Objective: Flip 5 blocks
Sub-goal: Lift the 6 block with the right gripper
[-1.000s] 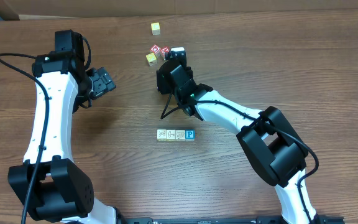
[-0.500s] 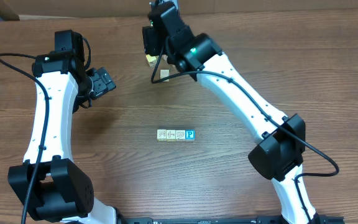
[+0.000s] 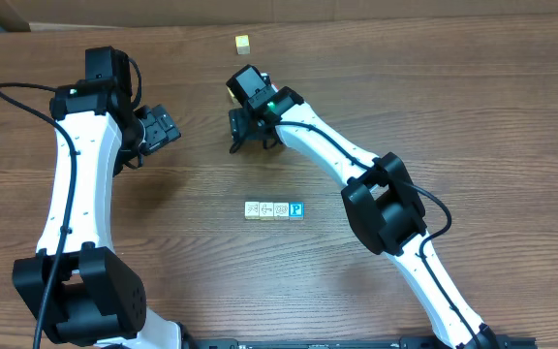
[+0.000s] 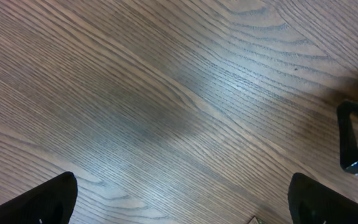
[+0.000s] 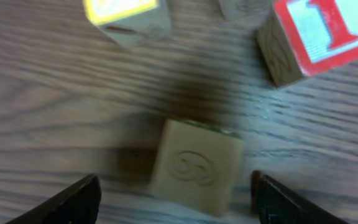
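Cream block [image 5: 196, 165] loose between the released right claw [image 5: 174, 188]; left claw [image 4: 182, 188] likewise released.

a dark brown wood-grain surface [image 3: 511, 116] fills nearly the whole overhead view, its grain running left to right. along the far edge a pale tan strip [image 3: 405, 8], cardboard-like, borders it. the light is soft and even, leaving a pale sheen across the grain in the left wrist view.

A yellow-faced wooden cube [image 5: 126, 18] and a red-and-white wooden cube [image 5: 309, 40] lie beyond the right pincer [image 5: 176, 202] on the brown wood-grain surface [image 5: 42, 93].
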Available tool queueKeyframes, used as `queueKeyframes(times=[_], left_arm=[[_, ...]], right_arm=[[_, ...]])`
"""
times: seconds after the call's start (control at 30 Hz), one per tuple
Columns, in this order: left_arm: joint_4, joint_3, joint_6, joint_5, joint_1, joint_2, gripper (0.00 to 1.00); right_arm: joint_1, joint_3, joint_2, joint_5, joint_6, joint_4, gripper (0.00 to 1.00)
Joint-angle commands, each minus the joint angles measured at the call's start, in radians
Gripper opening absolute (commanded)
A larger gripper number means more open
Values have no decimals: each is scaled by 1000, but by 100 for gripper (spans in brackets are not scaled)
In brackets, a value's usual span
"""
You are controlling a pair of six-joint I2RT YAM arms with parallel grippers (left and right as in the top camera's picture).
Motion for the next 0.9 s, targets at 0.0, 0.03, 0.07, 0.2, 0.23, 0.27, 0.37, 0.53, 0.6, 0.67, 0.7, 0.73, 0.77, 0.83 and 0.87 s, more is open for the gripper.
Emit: queueKeyframes(times=[0.0,0.03,0.07,0.2,0.23,0.27,0.37,0.53,0.6,0.67,0.7,0.73,0.77,0.83,0.87], left_arm=[[2,16,-10,5,-2,-16,100],[2,16,-10,5,-2,-16,100],[2,16,-10,5,-2,-16,100],[2,16,-10,5,-2,-16,100],[2,16,-10,5,-2,-16,100],[2,15,-10,5,-2,-16,99],[2,15,-10,5,-2,-16,100],[2,15,-10,5,-2,-16,100],[2,16,-10,5,-2,-16,100],[2,16,-10,5,-2,-16,100],[2,15,-10,5,-2,-16,100],[2,16,-10,5,-2,-16,100],[2,15,-10,5,-2,-16,100],[2,16,-10,5,-2,-16,100],[2,15,-10,5,-2,-16,100]], right_arm=[[2,-2,-20,40,26,1,80],[2,-2,-20,44,26,1,79],[2,-2,-20,45,26,2,79],[2,2,-29,45,26,5,57],[2,3,-31,45,26,5,50],[2,6,-34,47,26,5,46],[2,6,-39,80,26,11,41],[2,6,-39,108,26,11,28],[2,6,-39,109,26,17,35],[2,6,-38,109,26,23,41],[2,6,-38,109,26,24,41],[2,3,-38,110,26,31,41],[2,-3,-38,110,26,40,41],[2,-18,-38,110,26,67,41],[2,-28,-38,110,26,83,41]])
